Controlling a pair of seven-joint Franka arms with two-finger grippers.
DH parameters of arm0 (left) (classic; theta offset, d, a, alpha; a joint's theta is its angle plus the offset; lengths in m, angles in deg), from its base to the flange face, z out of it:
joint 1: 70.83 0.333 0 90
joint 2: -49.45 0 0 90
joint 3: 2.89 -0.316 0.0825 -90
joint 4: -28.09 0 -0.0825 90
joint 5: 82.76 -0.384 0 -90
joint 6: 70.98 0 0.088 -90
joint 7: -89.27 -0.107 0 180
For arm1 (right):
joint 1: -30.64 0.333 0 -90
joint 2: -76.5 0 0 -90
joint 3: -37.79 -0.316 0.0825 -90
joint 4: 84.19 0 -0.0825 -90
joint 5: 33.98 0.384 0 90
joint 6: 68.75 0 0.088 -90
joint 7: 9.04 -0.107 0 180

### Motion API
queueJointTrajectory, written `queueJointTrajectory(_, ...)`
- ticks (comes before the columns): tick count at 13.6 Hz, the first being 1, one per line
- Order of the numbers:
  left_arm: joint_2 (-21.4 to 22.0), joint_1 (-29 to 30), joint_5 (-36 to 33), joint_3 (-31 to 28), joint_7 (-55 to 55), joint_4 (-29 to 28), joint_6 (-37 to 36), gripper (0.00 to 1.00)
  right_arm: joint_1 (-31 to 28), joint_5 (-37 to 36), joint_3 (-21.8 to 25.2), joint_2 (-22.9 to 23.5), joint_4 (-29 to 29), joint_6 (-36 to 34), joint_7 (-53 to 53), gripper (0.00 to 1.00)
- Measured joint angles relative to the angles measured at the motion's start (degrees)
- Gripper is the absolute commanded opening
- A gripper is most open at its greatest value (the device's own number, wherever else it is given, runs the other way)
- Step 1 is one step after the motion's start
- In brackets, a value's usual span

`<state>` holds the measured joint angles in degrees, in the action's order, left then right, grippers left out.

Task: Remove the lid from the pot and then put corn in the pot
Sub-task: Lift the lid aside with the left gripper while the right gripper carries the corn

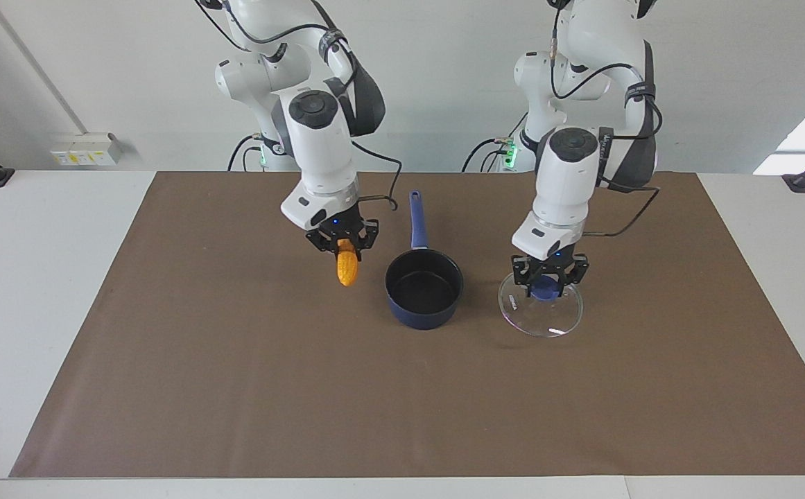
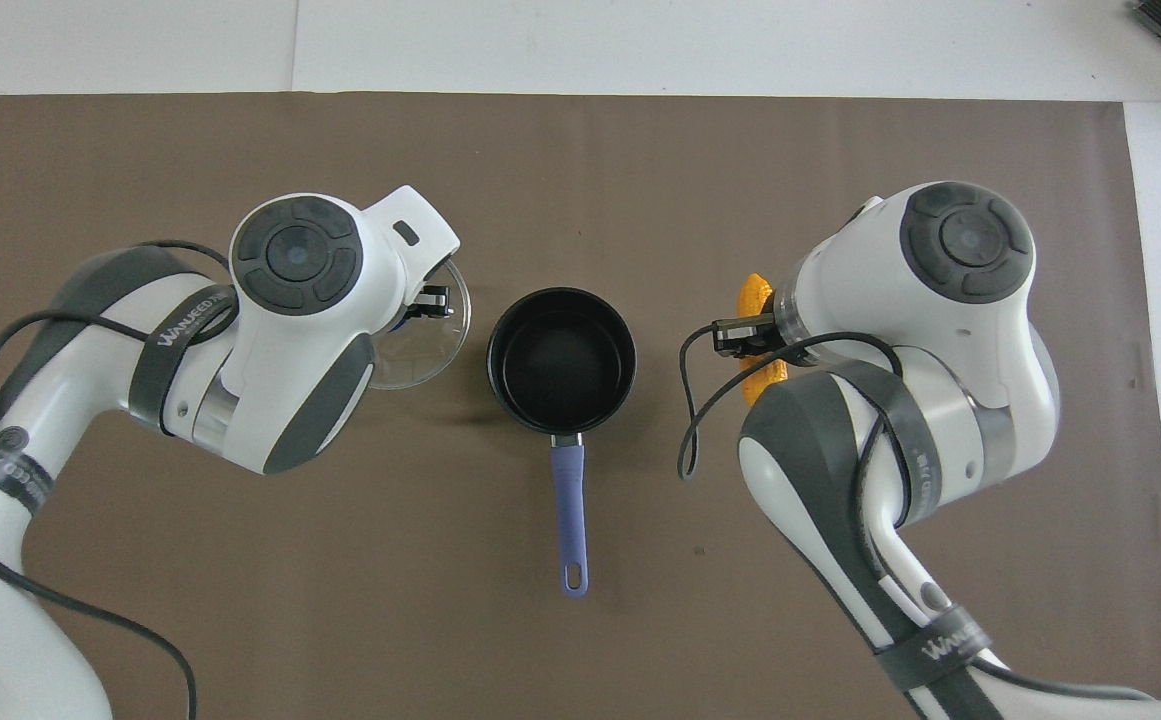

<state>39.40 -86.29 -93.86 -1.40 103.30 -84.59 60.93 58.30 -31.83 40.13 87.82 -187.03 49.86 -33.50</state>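
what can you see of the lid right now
The lid is a round clear glass disc with a thin metal rim and a blue knob at its centre. It is off the pot and is held beside it, toward the left arm's end of the table, well above the brown mat. The left pincer is shut on the knob from above.
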Motion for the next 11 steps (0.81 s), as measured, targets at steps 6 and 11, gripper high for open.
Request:
queueJointTrajectory(6,2.5,13.2,8.0,0.0,-26.0,-6.4,1.2,0.00,6.7,0.0,-0.1,12.2,14.0,1.7,-12.0,0.00)
queueJointTrajectory(11,1.4,17.8,10.6,0.1,-32.3,-7.9,4.5,0.00,9.5,0.0,0.0,20.5,19.3,4.4,-14.9,0.00)
